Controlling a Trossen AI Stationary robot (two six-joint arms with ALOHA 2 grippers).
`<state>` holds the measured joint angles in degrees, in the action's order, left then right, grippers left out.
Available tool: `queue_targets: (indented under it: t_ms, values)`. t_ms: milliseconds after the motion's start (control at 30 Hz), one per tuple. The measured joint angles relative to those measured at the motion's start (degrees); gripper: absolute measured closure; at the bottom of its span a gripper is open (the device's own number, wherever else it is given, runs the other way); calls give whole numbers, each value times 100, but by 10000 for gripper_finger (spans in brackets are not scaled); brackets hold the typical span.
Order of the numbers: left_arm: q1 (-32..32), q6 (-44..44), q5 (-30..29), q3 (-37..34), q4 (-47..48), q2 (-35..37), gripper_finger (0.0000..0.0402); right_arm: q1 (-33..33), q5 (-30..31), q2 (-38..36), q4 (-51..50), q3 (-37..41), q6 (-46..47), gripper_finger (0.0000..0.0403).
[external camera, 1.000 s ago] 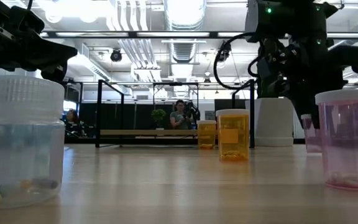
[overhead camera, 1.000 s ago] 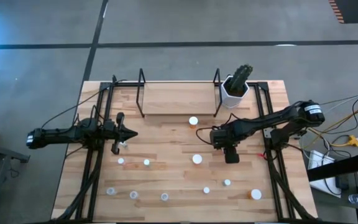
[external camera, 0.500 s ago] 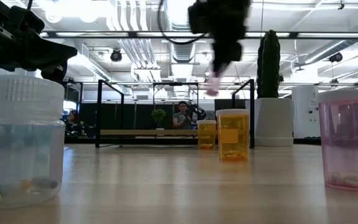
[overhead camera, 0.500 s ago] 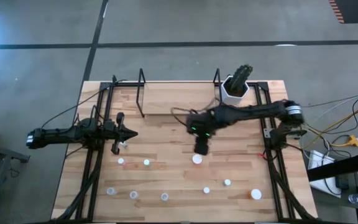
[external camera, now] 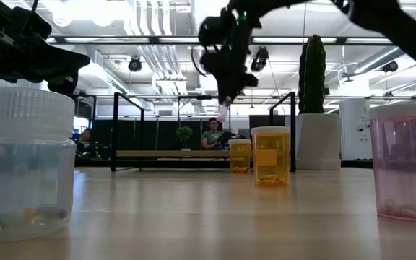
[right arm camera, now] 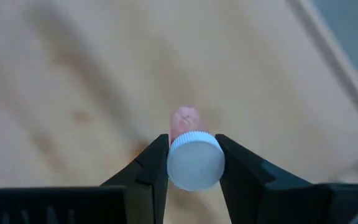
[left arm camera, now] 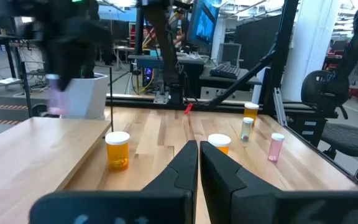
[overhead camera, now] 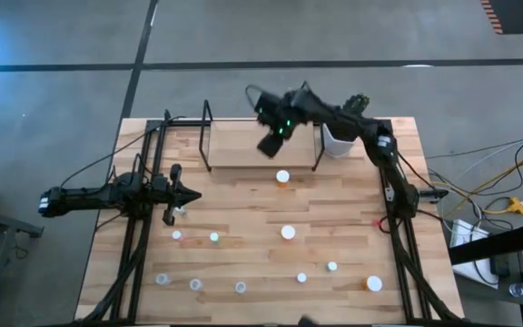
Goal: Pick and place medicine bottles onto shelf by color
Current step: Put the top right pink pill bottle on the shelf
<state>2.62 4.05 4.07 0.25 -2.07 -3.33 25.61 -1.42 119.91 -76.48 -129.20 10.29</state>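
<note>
Right gripper [right arm camera: 193, 163] clamps 1 pinkish bottle [right arm camera: 194, 158] by its cap, and I have it over the shelf [overhead camera: 243, 141]; left gripper [left arm camera: 198, 163] sits shut, left of the table [overhead camera: 243, 218].

A small pinkish bottle [right arm camera: 191, 155] with a white cap hangs in the air above the shelf [overhead camera: 243, 145], a low light-wood board with black wire uprights, upper middle of the high view. An orange bottle [overhead camera: 282, 177] stands just below the shelf. Other white-capped bottles [overhead camera: 288, 232] stand scattered across the lower surface, well apart.
</note>
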Motion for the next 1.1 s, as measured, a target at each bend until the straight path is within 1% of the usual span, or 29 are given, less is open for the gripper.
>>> queue_targets:
  t_ms: [167, 333, 467, 633, 867, 967, 1100]
  values:
    - [1, 0, 0, -2, -3, -4, 402, 633, 351, 435, -487, -487, -127, 296]
    - [0, 0, 1, 0, -1, -1, 402, 937, 610, 699, -606, -519, -271, 296]
    - [1, -1, 0, 0, 1, -2, 402, 1015, 625, 894, -598, -519, -426, 296]
    - [1, -1, 0, -1, -2, 0, 402, 1035, 1002, 1101, -595, -519, -643, 296]
    - [0, 0, 0, -1, -3, 0, 402, 1033, 1046, 1170, -603, -518, -742, 294]
    - [1, 0, -1, 0, -2, 0, 402, 1033, 1050, 1168, -604, -519, -775, 285]
    - [0, 0, 1, -2, -1, 0, 402, 1033, 1052, 1168, -604, -516, -842, 259]
